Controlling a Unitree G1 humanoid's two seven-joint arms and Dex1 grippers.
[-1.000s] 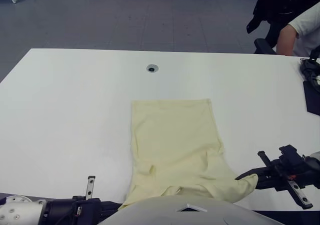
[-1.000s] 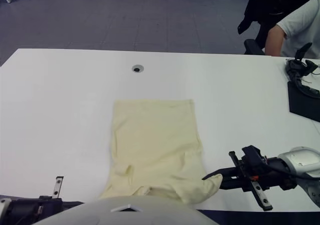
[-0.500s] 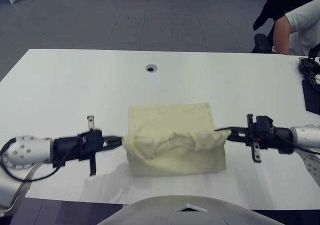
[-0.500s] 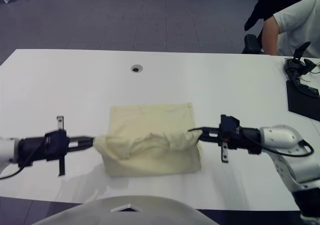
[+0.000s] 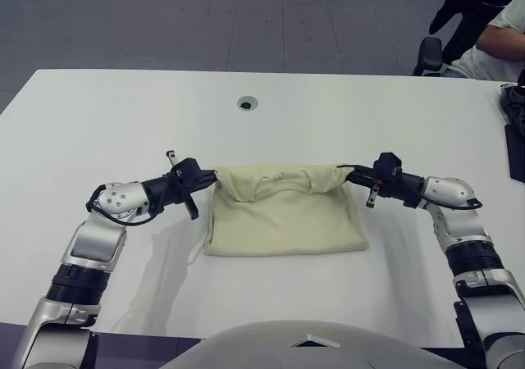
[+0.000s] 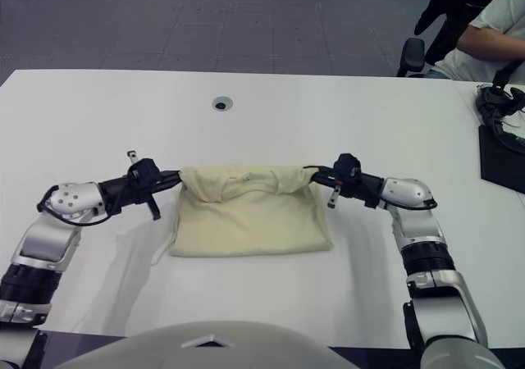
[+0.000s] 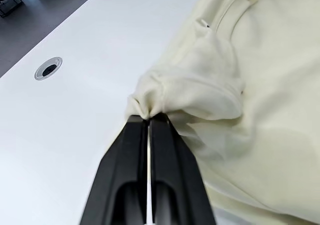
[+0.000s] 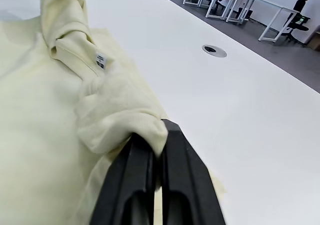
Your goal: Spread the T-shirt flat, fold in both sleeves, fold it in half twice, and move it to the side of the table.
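At mid-desk [image 5: 98,115], the shirt [image 5: 283,221] lies folded over, pale yellow, its near edge flat on the top. Its far edge is bunched and stretched between the two hands. Left hand [image 5: 210,175] clenched on the shirt's far left corner. Right hand [image 5: 351,172] clenched on the far right corner. A small label [image 8: 100,61] shows on the bunched edge. Beyond, a round grommet [image 5: 245,103] in the desk, well apart from the shirt. Black gear [image 5: 515,135] at the far right edge.
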